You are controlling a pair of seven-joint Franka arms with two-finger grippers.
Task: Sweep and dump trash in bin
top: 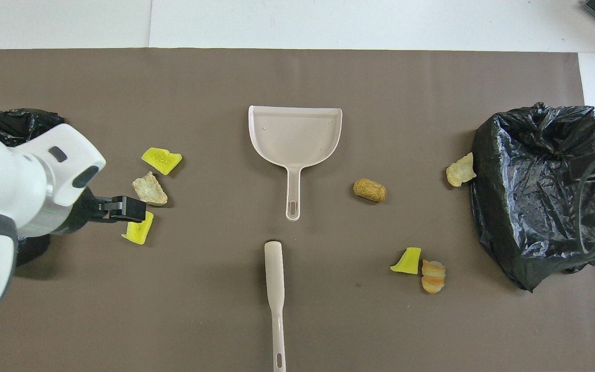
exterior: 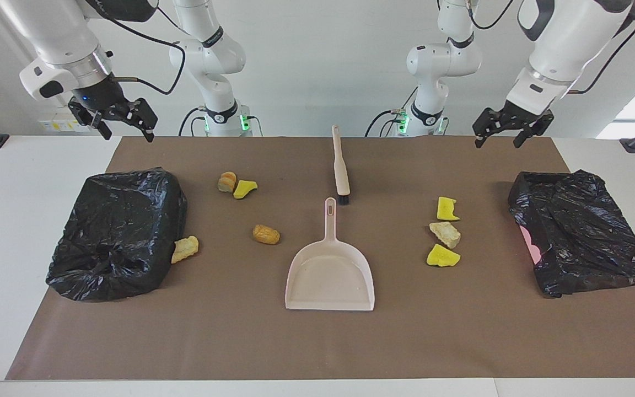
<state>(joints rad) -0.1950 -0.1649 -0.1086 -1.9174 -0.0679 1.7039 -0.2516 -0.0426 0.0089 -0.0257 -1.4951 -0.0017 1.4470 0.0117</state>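
Two crinkled black bags (exterior: pixel 118 234) are flanking a smooth pink dustpan (exterior: pixel 329 275) as lumpy yellow and tan trash (exterior: pixel 445 234) is lying scattered on the brown mat, well below the left gripper (exterior: pixel 506 134) and right gripper (exterior: pixel 112 120), both hanging with fingers apart.

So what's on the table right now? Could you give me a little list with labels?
trash: seven lumps loose on the brown mat
dustpan: mid-mat, holding nothing
brush: lying nearer the robots than the dustpan
bins: two, black-bagged, one at each end
left gripper: open, raised, holding nothing
right gripper: open, raised, holding nothing
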